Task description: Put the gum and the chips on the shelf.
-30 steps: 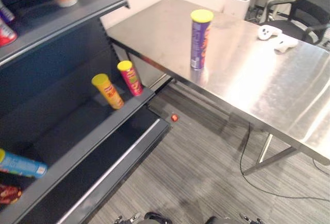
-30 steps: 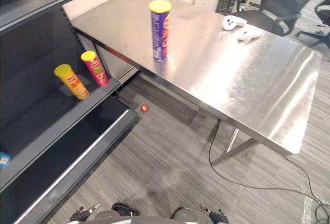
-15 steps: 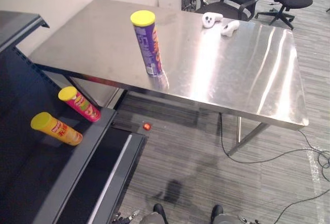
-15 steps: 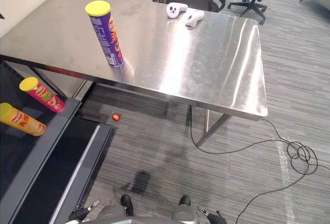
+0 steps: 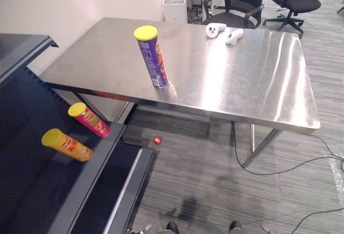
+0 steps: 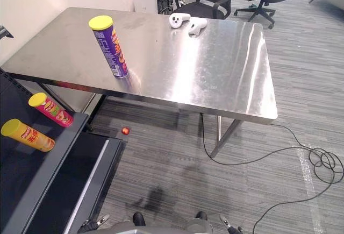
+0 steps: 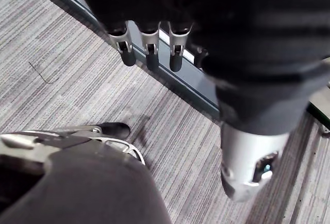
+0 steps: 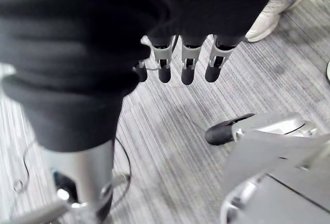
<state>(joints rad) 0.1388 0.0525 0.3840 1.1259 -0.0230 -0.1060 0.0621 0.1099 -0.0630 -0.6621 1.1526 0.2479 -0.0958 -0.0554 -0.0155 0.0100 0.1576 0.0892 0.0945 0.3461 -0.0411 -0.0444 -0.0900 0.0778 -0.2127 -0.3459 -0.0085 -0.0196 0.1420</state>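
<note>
A tall purple chips can [image 5: 153,56] with a yellow lid stands upright on the steel table [image 5: 242,78], near its left front edge. To the left is the dark shelf [image 5: 48,185], where a yellow can [image 5: 67,144] and a red can [image 5: 89,120] lean on a middle board. A small red round thing [image 5: 157,140] lies on the carpet by the shelf's foot. My left hand [image 7: 151,51] hangs over the carpet beside the shelf base, fingers straight, holding nothing. My right hand [image 8: 188,64] also hangs low over the carpet, fingers straight and empty.
Two white controllers [image 5: 224,32] lie at the table's far side. Office chairs [image 5: 242,2] and a white bin [image 5: 175,8] stand behind it. Cables [image 6: 317,161] trail on the carpet at the right. A white shoe [image 8: 268,13] shows near my right hand.
The camera has swung from the shelf toward the table, so the whole picture shifted. The cans and the things on the table have not moved.
</note>
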